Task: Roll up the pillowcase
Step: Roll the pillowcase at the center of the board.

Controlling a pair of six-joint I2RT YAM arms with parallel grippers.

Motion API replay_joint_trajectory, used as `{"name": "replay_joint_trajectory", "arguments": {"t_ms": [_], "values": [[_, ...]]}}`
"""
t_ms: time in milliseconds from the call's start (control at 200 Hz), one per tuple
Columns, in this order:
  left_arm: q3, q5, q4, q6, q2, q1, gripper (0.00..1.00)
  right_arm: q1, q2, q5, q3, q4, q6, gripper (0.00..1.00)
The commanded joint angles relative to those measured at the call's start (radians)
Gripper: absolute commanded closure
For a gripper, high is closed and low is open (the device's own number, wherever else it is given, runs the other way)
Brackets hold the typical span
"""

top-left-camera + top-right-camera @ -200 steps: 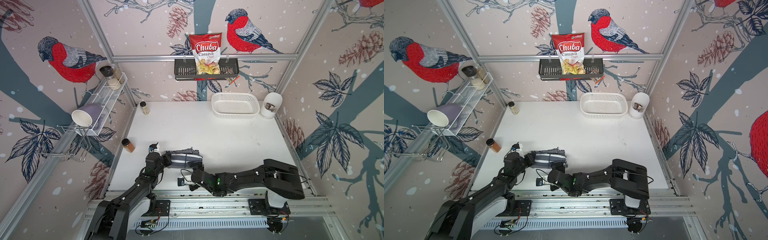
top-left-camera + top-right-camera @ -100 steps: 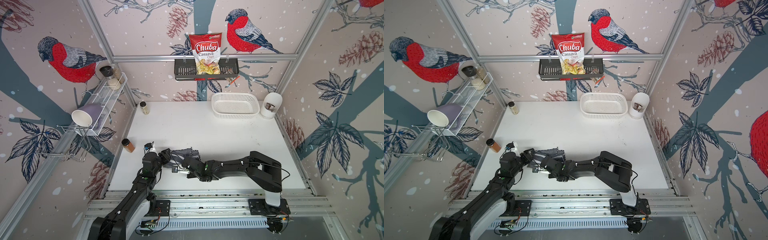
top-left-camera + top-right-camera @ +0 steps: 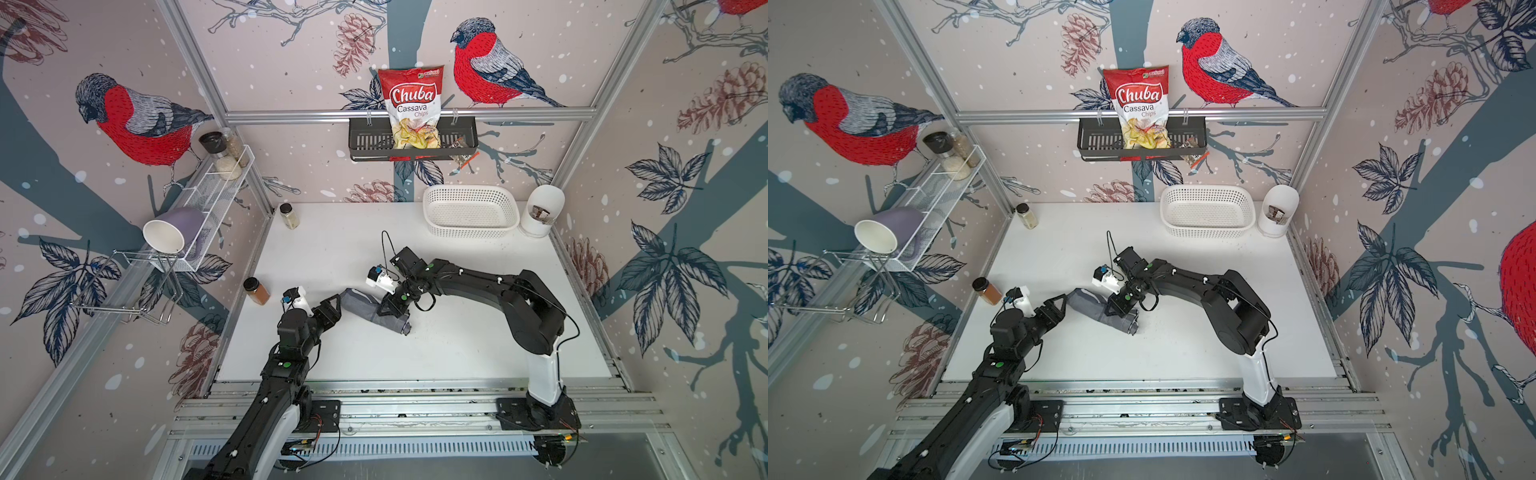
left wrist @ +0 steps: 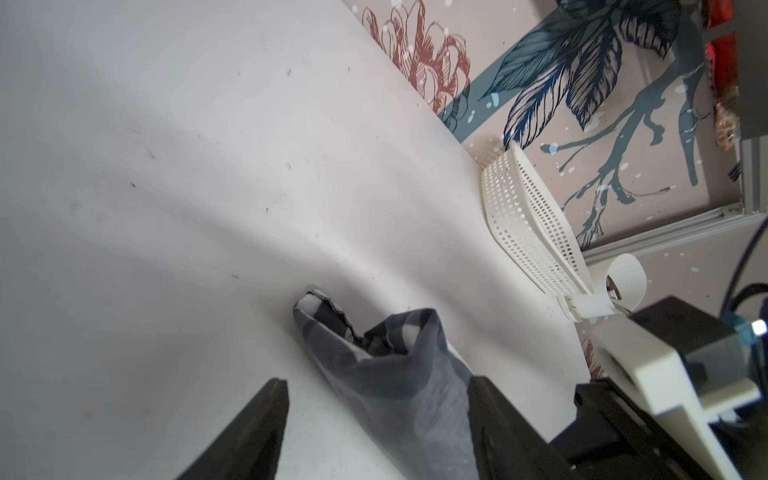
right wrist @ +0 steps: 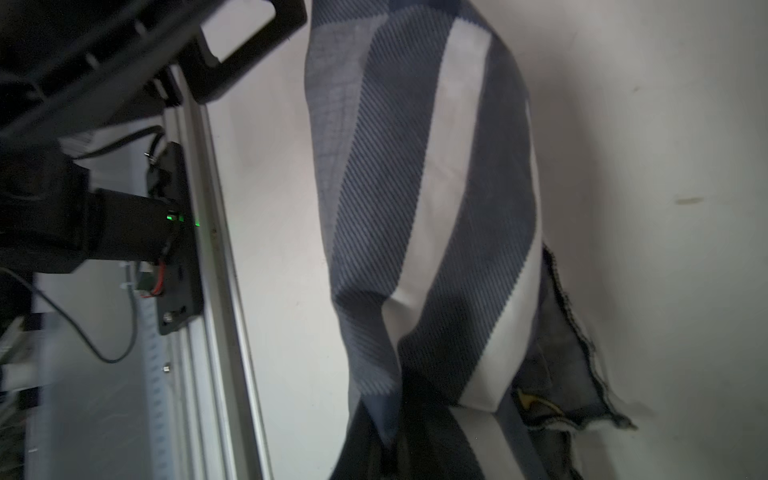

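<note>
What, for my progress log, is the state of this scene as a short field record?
pillowcase: rolled into a bundle, lying on the white table, one stitched edge loose at one end
left gripper: open, just off one end of the roll
right gripper: shut on the roll's cloth
white basket: empty, at the table's far side, apart from the roll

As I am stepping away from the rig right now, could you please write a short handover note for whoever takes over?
Left pincer: open, jaws just off one end of the pillowcase, not clamping.
Right pincer: shut on the pillowcase, partway along it.
Pillowcase: a rolled bundle on the white table between the arms; a stitched corner sticks out loose.
Done: roll largely formed.
Left to do: probably tuck that corner, release, check the roll holds.
</note>
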Motion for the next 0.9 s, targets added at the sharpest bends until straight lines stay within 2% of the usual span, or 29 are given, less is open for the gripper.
{"name": "replay_joint_trajectory", "arguments": {"t_ms": [0, 160, 430, 525, 550, 600, 620, 655, 690, 745, 800, 895], "values": [[0.001, 0.088, 0.117, 0.027, 0.062, 0.0, 0.24, -0.028, 0.023, -0.288, 0.017, 0.034, 0.169, 1.0], [-0.001, 0.111, 0.218, 0.02, 0.146, -0.012, 0.18, -0.083, 0.069, -0.383, 0.005, 0.174, 0.342, 1.0], [-0.011, 0.091, 0.308, 0.025, 0.279, -0.023, 0.18, -0.11, 0.155, -0.335, 0.014, 0.182, 0.371, 1.0], [-0.021, 0.086, 0.346, 0.023, 0.32, -0.025, 0.21, -0.108, 0.165, -0.308, 0.017, 0.171, 0.354, 1.0], [-0.022, 0.085, 0.352, 0.024, 0.329, -0.026, 0.23, -0.108, 0.165, -0.3, 0.016, 0.171, 0.349, 0.93], [-0.021, 0.078, 0.357, 0.026, 0.347, -0.025, 0.26, -0.107, 0.153, -0.29, 0.01, 0.171, 0.326, 0.7], [-0.021, 0.077, 0.356, 0.028, 0.353, -0.025, 0.29, -0.105, 0.139, -0.286, 0.003, 0.176, 0.302, 0.6], [-0.019, 0.073, 0.355, 0.031, 0.361, -0.025, 0.36, -0.1, 0.109, -0.281, -0.015, 0.19, 0.271, 0.49], [-0.018, 0.069, 0.352, 0.035, 0.367, -0.025, 0.41, -0.088, 0.057, -0.263, -0.05, 0.226, 0.235, 0.42], [-0.017, 0.063, 0.345, 0.039, 0.368, -0.025, 0.41, -0.068, -0.038, -0.208, -0.108, 0.284, 0.182, 0.36], [-0.019, 0.053, 0.336, 0.044, 0.367, -0.026, 0.42, -0.041, -0.125, -0.046, -0.157, 0.321, 0.141, 0.32], [-0.022, 0.043, 0.33, 0.048, 0.359, -0.025, 0.42, 0.039, -0.223, 0.373, -0.204, 0.324, 0.051, 0.2]]}}
